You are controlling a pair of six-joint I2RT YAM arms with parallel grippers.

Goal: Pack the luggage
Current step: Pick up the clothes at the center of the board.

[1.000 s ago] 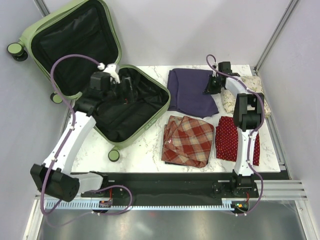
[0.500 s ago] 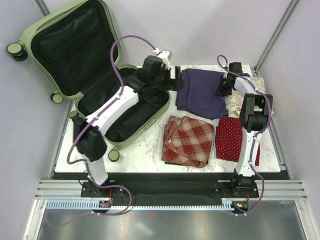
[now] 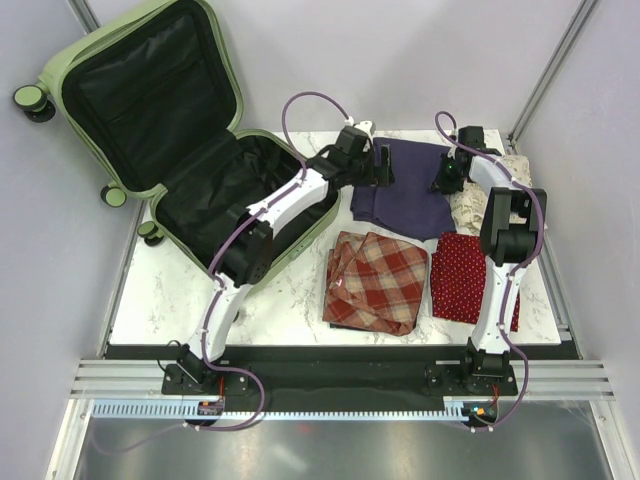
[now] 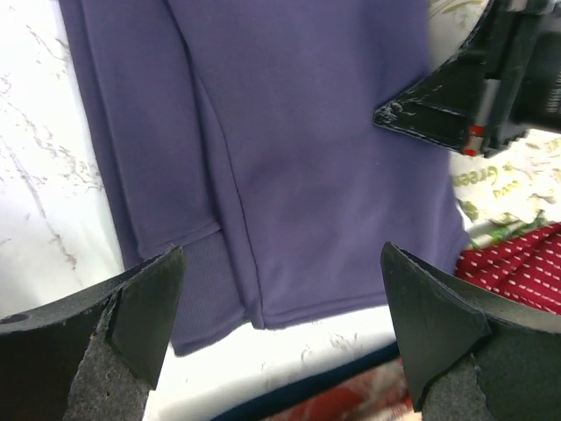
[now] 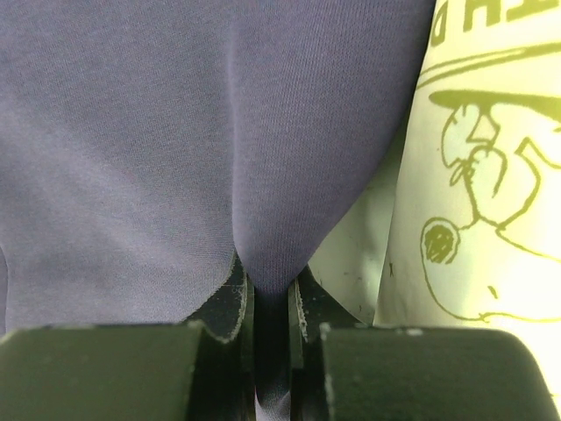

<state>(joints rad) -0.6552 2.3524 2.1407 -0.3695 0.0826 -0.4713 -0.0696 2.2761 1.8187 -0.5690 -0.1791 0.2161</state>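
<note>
The sage-green luggage (image 3: 75, 55) lies open at the left, its black lining (image 3: 220, 190) empty. A folded purple garment (image 3: 412, 190) lies at the back middle of the table; it also shows in the left wrist view (image 4: 289, 149) and the right wrist view (image 5: 131, 132). My right gripper (image 3: 447, 178) is shut on the purple garment's right edge, a fold pinched between its fingers (image 5: 230, 303). My left gripper (image 3: 384, 167) is open and empty, just above the garment's left part, with its jaws wide apart (image 4: 280, 333).
A red plaid cloth (image 3: 375, 280) lies at the front middle. A red dotted cloth (image 3: 458, 275) lies at the front right. A cream printed cloth (image 3: 475, 205) lies under the right arm (image 5: 491, 175). Frame posts stand at the back corners.
My left arm has swung from high above the luggage rightward to the purple garment's left part. The right gripper has shifted slightly right with the garment's edge in it.
</note>
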